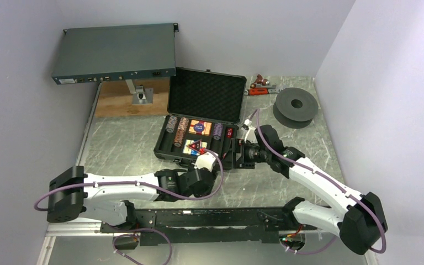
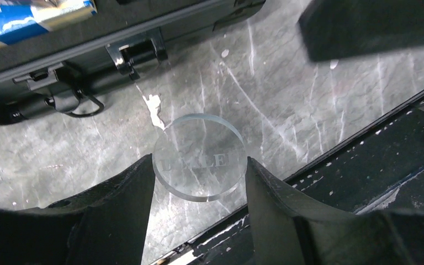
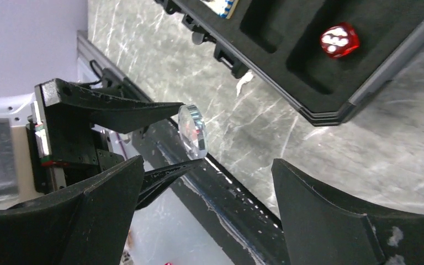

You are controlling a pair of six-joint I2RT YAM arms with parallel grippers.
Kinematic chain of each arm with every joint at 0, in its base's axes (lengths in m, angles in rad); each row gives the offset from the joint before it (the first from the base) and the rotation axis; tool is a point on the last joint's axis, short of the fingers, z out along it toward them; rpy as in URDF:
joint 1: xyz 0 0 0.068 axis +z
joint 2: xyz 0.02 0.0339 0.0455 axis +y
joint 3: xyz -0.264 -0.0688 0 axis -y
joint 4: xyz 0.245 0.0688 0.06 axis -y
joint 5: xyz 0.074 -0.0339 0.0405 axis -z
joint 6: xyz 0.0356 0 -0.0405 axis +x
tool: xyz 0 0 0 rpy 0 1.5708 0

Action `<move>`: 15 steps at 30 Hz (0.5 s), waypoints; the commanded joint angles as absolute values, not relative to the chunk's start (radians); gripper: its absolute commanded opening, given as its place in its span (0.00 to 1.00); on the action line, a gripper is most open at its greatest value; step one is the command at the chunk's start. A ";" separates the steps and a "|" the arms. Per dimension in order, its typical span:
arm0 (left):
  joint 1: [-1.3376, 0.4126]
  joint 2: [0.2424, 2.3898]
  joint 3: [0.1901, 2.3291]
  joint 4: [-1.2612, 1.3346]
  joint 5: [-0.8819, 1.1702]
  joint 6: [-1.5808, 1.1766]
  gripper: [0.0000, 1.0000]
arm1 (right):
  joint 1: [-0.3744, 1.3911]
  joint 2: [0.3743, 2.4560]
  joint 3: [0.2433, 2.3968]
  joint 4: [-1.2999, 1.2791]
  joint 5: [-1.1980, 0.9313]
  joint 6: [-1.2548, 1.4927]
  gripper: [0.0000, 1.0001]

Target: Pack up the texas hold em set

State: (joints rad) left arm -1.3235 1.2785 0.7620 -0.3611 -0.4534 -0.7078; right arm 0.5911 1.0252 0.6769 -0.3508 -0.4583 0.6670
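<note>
Grey marbled tabletop (image 1: 116,149) carries the open, foam-lined black hard plastic case (image 1: 204,94). Just beside its near right corner, the left claw (image 2: 200,161) pinches a clear round acrylic dealer button (image 2: 199,138) by its rim. The right claw (image 3: 207,162) faces it, spread wide and holding nothing.

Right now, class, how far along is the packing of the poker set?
Done: striped chips, card decks and a red die sit in foam slots of the open case. In hand: the left gripper pinches the clear dealer button in front of the case, with the right gripper open close by. Left: the button must go in and the lid, standing open, be shut.
</note>
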 commanded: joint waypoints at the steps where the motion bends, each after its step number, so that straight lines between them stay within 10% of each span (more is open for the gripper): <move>1: -1.331 1.249 0.786 -0.295 -0.503 -0.626 0.00 | 0.614 1.060 0.668 -0.231 -0.603 0.704 0.87; 15: -1.360 1.223 0.799 -0.197 -0.466 -0.513 0.00 | 0.690 1.151 0.666 -0.199 -0.606 0.702 0.70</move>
State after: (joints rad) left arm -1.3418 1.2675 0.7647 -0.2836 -0.4683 -0.5632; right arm 0.6827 1.1435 0.6613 -0.2520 -0.5869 0.6941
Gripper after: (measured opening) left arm 0.610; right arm 0.723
